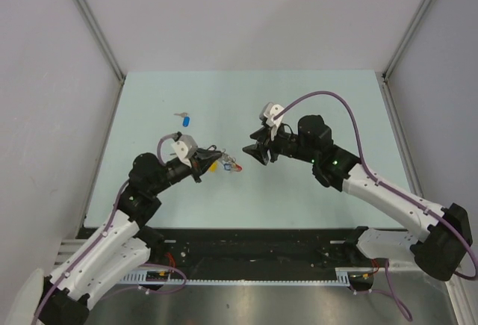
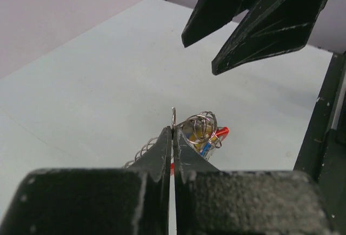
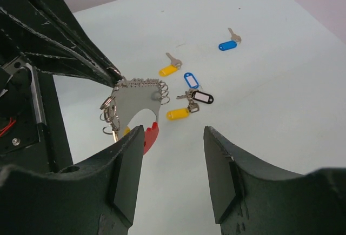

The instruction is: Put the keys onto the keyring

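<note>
I am pinching the keyring [image 3: 141, 82] by its coiled wire in my tightly clamped left gripper [image 2: 172, 133], hanging it over the pale table [image 1: 314, 101], while my right gripper [image 1: 249, 151], jaws half apart and empty, is facing it from the right, the loose blue key [image 1: 185, 120] lying well off leftward.

The top external view looks steeply down from high behind the near edge of the pale green tabletop [image 1: 321, 108], far enough back to take in all of it and the grey walls [image 1: 224, 19] around. The left wrist view peers along its own black two-finger left gripper [image 2: 172, 131], out across the table and well above the surface. The right wrist view looks over its black two-finger right gripper [image 3: 173, 138], tilted downward and facing the opposite way. All three share the keyring [image 1: 228, 165] — a small flat grey piece with coiled wire and coloured patches — at mid-table.
</note>
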`<state>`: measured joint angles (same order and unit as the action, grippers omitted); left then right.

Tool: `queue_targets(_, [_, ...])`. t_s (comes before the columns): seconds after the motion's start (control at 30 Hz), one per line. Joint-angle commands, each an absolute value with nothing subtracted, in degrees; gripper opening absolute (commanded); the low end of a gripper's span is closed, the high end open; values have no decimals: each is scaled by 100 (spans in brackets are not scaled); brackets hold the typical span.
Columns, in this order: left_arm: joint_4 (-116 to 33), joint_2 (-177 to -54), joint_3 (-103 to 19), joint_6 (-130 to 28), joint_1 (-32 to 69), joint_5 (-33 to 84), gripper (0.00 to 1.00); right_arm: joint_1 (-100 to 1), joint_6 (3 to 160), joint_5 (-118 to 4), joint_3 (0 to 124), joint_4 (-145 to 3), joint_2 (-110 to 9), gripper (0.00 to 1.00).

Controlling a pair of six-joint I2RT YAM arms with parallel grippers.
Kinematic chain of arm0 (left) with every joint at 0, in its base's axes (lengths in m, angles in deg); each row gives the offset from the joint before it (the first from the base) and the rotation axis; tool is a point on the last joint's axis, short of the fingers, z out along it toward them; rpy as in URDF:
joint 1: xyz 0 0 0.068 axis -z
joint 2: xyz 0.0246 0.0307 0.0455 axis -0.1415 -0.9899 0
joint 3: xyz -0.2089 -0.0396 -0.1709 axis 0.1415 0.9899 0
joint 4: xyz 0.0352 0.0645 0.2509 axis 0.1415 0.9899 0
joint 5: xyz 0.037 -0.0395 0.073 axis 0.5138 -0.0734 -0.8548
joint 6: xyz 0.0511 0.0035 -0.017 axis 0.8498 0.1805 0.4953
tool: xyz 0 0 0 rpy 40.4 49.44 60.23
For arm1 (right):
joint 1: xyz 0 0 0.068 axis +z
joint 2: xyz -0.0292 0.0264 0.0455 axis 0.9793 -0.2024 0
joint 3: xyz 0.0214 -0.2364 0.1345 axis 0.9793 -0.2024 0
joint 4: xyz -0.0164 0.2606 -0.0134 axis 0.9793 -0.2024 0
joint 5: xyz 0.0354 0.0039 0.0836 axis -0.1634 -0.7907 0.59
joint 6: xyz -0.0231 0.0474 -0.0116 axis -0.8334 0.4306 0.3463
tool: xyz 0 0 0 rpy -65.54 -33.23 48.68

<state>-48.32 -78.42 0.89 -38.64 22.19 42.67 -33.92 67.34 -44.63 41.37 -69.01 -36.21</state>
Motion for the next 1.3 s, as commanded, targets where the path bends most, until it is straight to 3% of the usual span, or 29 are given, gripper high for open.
queue_targets(0.0, [-5627,-7550,333,-4712,1745,4665,0,-3403,6988,-4465,4095,-6223,-3951,53])
queue_targets(0.23, [-5338,-6935,492,-4854,902,4622,0,-3420,7146,-4675,4086,-5590,-5023,53])
queue_targets(0.47, [-4582,-6250,325,-4300,865,3675,0,-3359,7427,-4833,4411,-5010,-6367,51])
queue_targets(0.73, [-4274,-5809,325,-4097,874,3058,0,-2903,7796,-6002,4964,-4491,-7791,51])
queue_targets(1.1, [-4089,-5651,290,-3983,1041,2776,0,-2577,8359,-7242,6528,-5685,-9048,49])
queue_targets(1.27, [-4080,-5642,290,-3974,1085,2750,0,-2498,8482,-7391,6977,-6116,-9330,42])
